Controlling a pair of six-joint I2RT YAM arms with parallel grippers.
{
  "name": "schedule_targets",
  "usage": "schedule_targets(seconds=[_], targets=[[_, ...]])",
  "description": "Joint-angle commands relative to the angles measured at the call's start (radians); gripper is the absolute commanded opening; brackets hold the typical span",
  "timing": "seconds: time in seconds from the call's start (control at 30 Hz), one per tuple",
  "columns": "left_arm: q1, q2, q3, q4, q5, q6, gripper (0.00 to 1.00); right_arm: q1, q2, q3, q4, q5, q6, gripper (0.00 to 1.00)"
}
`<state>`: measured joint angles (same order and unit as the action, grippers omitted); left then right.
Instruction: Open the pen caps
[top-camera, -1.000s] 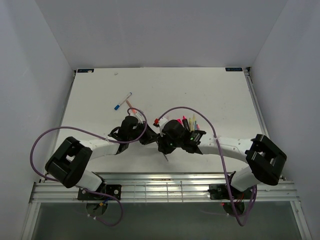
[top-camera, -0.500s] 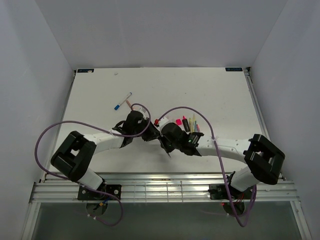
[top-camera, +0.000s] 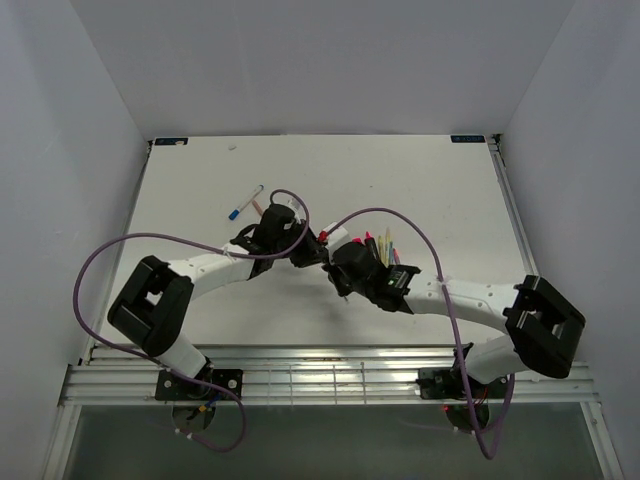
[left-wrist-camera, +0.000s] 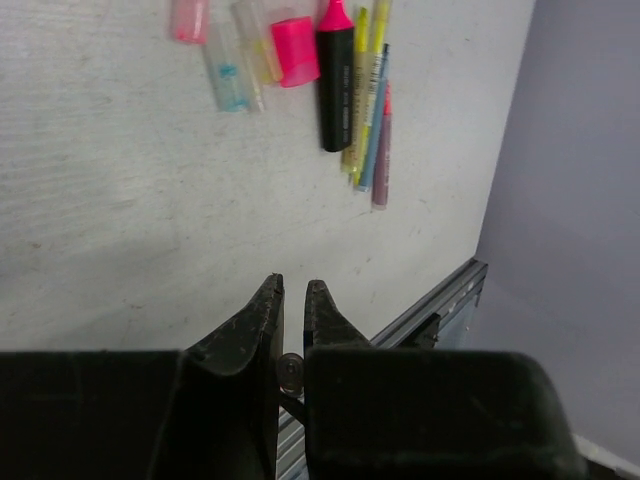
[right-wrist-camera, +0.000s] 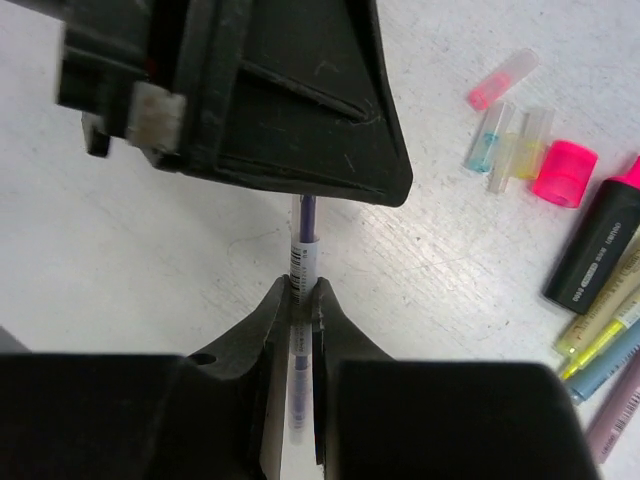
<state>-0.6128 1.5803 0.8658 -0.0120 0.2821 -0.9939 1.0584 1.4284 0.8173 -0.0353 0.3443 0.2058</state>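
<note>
Above white counter (top-camera: 420, 190): closes right end effector (right-wrist-camera: 303, 295) tight on the pen (right-wrist-camera: 303, 255) barrel just now; pinches its purple cap (right-wrist-camera: 307, 212) in narrow left end effector (left-wrist-camera: 293, 292). Looks ready for pulling apart.

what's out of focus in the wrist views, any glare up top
Left wrist view: left hand dark and soft, black highlighter sharper. Right wrist view: right hand blurred around the purple pen, loose caps crisp. Top view: even light, glare on the metal rail.

Pink cap (right-wrist-camera: 563, 172); black highlighter (right-wrist-camera: 592, 255); white table (right-wrist-camera: 150, 250); pen (right-wrist-camera: 304, 250) apparently purple, barcode-striped band.
</note>
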Motion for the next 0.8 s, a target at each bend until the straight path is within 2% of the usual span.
schedule_targets(seconds=[0.0, 0.07, 0.1, 0.2, 0.4, 0.47, 0.6, 0.63, 0.77], targets=[[0.044, -0.091, -0.063, 0.328, 0.095, -0.009, 0.00, -0.041, -0.046, -0.098, -0.054, -0.260, -0.019, 0.08], [0.048, -0.100, -0.088, 0.415, 0.167, 0.041, 0.00, -0.084, -0.085, -0.125, -0.020, -0.373, -0.017, 0.08], [0.050, -0.120, -0.108, 0.452, 0.169, 0.053, 0.00, -0.101, -0.097, -0.142, 0.020, -0.469, -0.006, 0.08], [0.065, -0.155, -0.151, 0.523, 0.177, 0.075, 0.00, -0.167, -0.144, -0.201, 0.089, -0.623, 0.012, 0.08], [0.117, -0.181, -0.206, 0.549, 0.169, 0.025, 0.00, -0.279, -0.186, -0.276, 0.166, -0.804, 0.052, 0.08], [0.119, -0.183, -0.206, 0.508, 0.123, -0.005, 0.00, -0.282, -0.184, -0.270, 0.161, -0.803, 0.052, 0.08], [0.119, -0.186, -0.208, 0.367, -0.003, -0.150, 0.00, -0.252, -0.177, -0.238, 0.075, -0.650, 0.017, 0.08], [0.119, -0.184, -0.208, 0.351, -0.033, -0.169, 0.00, -0.220, -0.183, -0.233, 0.063, -0.560, 0.011, 0.08], [0.119, -0.154, -0.180, 0.330, -0.028, -0.161, 0.00, -0.198, -0.197, -0.213, 0.031, -0.446, 0.012, 0.08]])
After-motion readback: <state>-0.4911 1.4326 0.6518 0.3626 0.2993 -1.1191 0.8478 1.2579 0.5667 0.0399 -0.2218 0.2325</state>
